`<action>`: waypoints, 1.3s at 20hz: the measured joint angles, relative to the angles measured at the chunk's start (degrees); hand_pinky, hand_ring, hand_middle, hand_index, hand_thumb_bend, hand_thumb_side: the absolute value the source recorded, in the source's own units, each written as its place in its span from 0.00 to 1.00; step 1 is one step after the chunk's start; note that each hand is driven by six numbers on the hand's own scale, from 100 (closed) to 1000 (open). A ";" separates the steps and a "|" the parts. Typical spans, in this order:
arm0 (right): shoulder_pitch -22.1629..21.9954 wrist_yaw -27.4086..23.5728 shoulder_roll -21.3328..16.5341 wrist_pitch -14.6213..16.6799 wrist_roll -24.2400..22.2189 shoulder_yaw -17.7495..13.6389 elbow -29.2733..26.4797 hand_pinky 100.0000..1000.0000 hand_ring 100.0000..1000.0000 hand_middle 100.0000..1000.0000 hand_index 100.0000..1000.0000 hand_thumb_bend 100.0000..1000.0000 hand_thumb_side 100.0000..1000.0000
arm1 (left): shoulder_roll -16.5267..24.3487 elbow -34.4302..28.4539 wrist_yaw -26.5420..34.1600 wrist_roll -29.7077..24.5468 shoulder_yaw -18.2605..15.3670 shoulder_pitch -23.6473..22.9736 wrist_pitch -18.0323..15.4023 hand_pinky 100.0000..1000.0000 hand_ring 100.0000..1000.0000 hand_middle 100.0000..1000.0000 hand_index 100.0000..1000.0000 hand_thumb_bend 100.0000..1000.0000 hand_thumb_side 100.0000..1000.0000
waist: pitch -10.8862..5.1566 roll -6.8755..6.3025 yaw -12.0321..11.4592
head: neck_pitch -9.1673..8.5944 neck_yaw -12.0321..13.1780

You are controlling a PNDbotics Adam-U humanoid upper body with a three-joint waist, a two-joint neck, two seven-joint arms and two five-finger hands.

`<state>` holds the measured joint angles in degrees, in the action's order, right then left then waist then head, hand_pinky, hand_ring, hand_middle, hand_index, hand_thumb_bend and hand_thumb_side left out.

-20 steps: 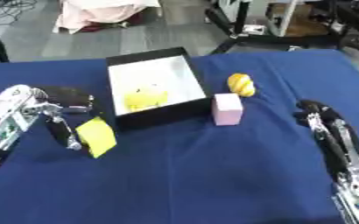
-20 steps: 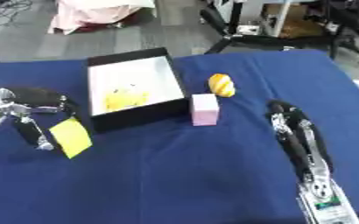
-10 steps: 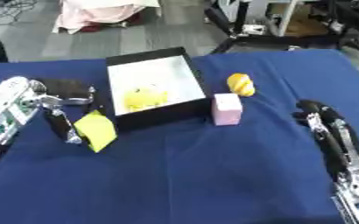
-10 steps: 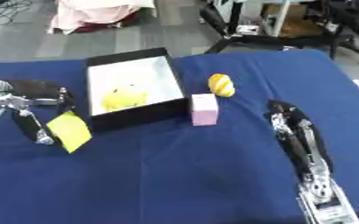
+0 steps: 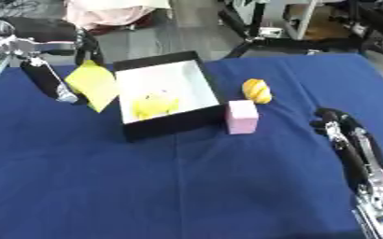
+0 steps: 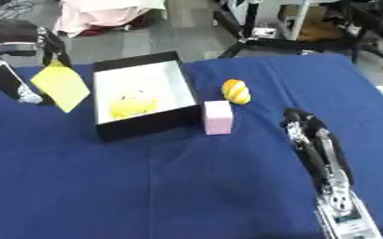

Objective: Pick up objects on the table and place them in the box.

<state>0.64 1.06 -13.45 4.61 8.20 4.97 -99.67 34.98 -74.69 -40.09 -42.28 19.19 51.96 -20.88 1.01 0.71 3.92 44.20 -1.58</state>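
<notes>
1. The robot's left hand [image 5: 52, 70] is pinching a yellow block between its fingers and thumb and holding it above the blue table [image 5: 187, 186], just beside the left wall of the black box [image 5: 166, 126].
2. The box, white inside, is sitting toward the table's far edge, left of centre, and is holding a yellow object [image 5: 155, 105] on its floor (its shape is hard to make out).
3. A pink block [image 5: 242, 116] is standing against the box's near right corner, and a yellow-orange rounded object [image 5: 257, 90] is lying just beyond it, toward the far edge.
4. The right hand [image 6: 302, 127] is hovering above the table near the right edge, well apart from the block, its fingers straight and close together.
</notes>
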 measured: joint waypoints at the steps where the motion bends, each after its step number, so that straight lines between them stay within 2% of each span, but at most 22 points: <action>1: -0.01 -0.02 0.00 -0.01 -0.01 0.01 0.08 0.76 0.71 0.71 0.76 0.00 0.68 | -1.71 1.90 -1.83 1.15 -0.37 0.87 0.33 0.75 0.55 0.52 0.66 0.49 0.33 | -0.03 0.00 0.12 | 0.00 0.02; 2: -0.07 -0.06 0.01 -0.02 -0.02 0.02 0.15 0.76 0.71 0.71 0.76 0.00 0.68 | -3.55 4.00 -3.82 2.76 -0.69 1.56 0.73 0.74 0.56 0.53 0.68 0.49 0.40 | -0.03 0.01 0.34 | 0.00 0.05; 9: -0.12 -0.36 0.14 -0.19 -0.29 0.38 0.27 0.76 0.71 0.71 0.76 0.00 0.69 | -15.96 19.35 -17.80 22.32 -4.34 2.52 7.10 0.75 0.64 0.62 0.75 0.56 0.57 | -0.03 0.16 1.74 | 0.00 0.77; 11: -0.12 -0.39 0.16 -0.23 -0.35 0.43 0.27 0.77 0.71 0.71 0.76 0.00 0.69 | -18.04 22.33 -20.35 27.07 -5.14 2.60 8.68 0.76 0.69 0.67 0.79 0.59 0.61 | -0.03 0.16 2.06 | 0.00 1.02; 12: -0.12 -0.40 0.17 -0.28 -0.40 0.50 0.28 0.77 0.71 0.71 0.76 0.00 0.69 | -18.86 23.64 -21.26 29.03 -5.52 2.61 9.43 0.76 0.71 0.71 0.83 0.61 0.67 | -0.03 0.16 2.10 | 0.00 1.04; 15: -0.12 -0.41 0.19 -0.30 -0.44 0.70 0.29 0.77 0.71 0.71 0.76 0.00 0.69 | -20.01 26.15 -22.20 34.16 -6.54 2.61 11.54 0.77 0.74 0.75 0.87 0.64 0.73 | -0.03 0.16 2.26 | 0.00 1.09; 18: -0.12 -0.41 0.20 -0.30 -0.44 0.70 0.32 0.77 0.71 0.71 0.76 0.00 0.69 | -19.94 26.15 -19.59 37.56 -6.90 2.58 13.03 0.75 0.75 0.77 0.88 0.61 0.76 | -0.03 0.16 2.24 | 0.00 1.03; 21: -0.11 -0.41 0.25 -0.30 -0.44 0.69 0.50 0.77 0.71 0.71 0.76 0.00 0.69 | -18.80 22.82 -13.35 39.29 -6.92 2.34 14.39 0.73 0.73 0.76 0.86 0.58 0.73 | -0.03 0.16 1.87 | 0.00 0.95; 26: 0.39 -0.33 0.17 -0.33 -0.40 0.40 0.63 0.77 0.71 0.71 0.77 0.00 0.67 | -12.84 8.74 3.69 40.83 -7.62 -0.91 17.00 0.70 0.70 0.72 0.83 0.56 0.69 | -0.03 0.16 0.99 | 0.00 0.49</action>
<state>1.03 0.72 -13.29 4.28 7.80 5.37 -99.04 22.14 -65.95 -36.40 -1.45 11.57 51.04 -3.88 0.98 0.88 4.91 44.21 -1.09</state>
